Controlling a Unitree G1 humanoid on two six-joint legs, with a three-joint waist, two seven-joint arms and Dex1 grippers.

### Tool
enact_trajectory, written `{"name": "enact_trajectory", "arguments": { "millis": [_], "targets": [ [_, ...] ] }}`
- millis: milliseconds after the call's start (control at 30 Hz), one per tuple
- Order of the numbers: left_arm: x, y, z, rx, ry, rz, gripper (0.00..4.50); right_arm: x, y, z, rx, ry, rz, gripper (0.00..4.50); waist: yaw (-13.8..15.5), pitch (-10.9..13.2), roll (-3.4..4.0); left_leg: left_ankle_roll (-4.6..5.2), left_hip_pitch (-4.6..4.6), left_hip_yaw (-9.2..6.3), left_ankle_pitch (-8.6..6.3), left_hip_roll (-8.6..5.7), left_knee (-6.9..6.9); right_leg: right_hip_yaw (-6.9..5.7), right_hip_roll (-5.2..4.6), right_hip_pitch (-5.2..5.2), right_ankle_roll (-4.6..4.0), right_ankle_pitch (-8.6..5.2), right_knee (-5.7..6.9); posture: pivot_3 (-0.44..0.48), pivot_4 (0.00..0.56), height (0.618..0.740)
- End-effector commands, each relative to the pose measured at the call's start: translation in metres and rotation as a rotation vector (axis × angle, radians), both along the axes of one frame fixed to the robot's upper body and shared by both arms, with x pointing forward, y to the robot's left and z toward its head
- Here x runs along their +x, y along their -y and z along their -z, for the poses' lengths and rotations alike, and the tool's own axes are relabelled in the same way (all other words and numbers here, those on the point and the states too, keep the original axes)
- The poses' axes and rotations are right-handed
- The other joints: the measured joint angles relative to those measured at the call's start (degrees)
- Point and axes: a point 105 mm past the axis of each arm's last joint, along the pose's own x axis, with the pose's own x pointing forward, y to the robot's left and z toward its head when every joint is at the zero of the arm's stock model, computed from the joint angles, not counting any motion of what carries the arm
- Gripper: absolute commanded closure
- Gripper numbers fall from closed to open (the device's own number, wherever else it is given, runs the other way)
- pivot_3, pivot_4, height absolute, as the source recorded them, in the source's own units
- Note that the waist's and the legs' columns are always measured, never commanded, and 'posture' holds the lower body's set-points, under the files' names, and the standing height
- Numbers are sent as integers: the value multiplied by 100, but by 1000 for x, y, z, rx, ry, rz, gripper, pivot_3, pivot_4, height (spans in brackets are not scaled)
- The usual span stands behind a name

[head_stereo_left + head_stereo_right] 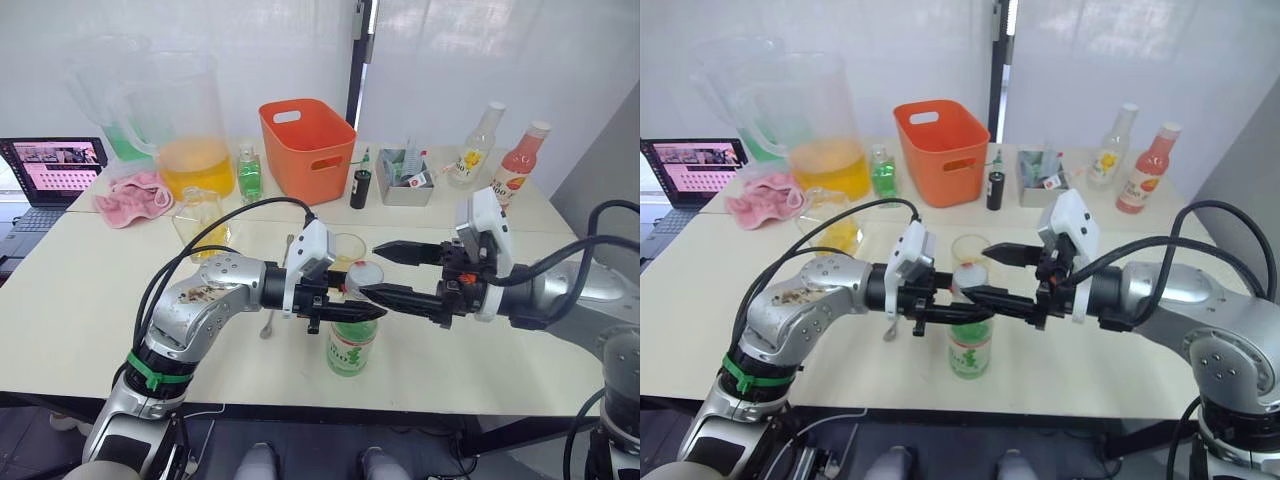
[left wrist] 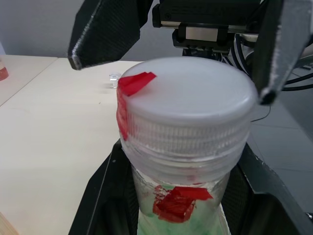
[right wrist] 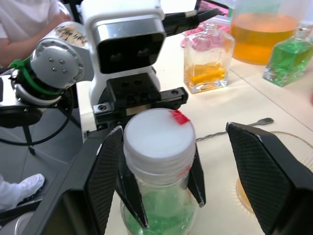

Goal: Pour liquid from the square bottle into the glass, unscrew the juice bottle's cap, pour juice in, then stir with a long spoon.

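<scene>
Cap [image 3: 157, 133] unscrewing in hand: our left gripper [image 1: 345, 311] clamps the juice bottle [image 1: 352, 345]; right gripper [image 1: 382, 270] gapes around it. Next, close and twist.

Both eye views look forward and down from the head over the bench [image 1: 90, 310], sharing nearly the same scene, slightly offset. Each wrist view sits very close to the cap [image 2: 188, 105], facing the opposite arm; the two share the cap and the juice bottle [image 3: 161, 215].
</scene>
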Motion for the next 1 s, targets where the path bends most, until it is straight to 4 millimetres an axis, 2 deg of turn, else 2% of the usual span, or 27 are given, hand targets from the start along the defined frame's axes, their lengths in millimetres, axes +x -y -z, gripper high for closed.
{"name": "enact_trajectory", "arguments": {
  "millis": [33, 233, 633, 667, 800, 1000],
  "targets": [
    [-2, 3, 8, 22, 0, 35, 2911, -7, -4, -5, 27, 40, 9, 921, 0, 0, 0, 0, 0, 0, 0, 0, -1, 0, 0, 0, 0, 0, 0, 0, 150, 703],
    [12, 2, 6, 10, 99, -31, 2912, -10, -8, -2, 31, 30, 16, 921, 2, 0, 0, 0, 2, 0, 0, 0, 6, 1, 0, 5, -19, -9, -1, 0, 150, 703],
    [13, 7, 9, -1, 129, -46, 2913, -10, -11, -3, 24, 15, 19, 921, 1, 0, 0, 1, 2, 0, 1, 0, 22, 3, 0, 10, -25, -3, 0, 0, 150, 703],
    [13, 7, 9, 0, 127, -44, 2913, -9, -10, -3, 24, 15, 24, 1451, 1, 0, 0, 1, 2, 0, 1, 0, 22, 3, 0, 10, -25, -3, 0, 0, 150, 703],
    [13, 7, 10, 1, 123, -42, 2914, -9, -11, -4, 25, 15, 28, 2754, 0, 0, 0, 1, 2, 0, 1, 0, 22, 4, 0, 10, -25, -3, 0, 0, 150, 703],
    [13, 4, 12, 3, 115, -44, 2917, -12, -13, -3, -2, 8, -19, 2811, -2, 0, 0, 1, 2, 0, 1, 0, 22, 4, 0, 10, -25, -3, 0, 0, 150, 703]
  ]
}}
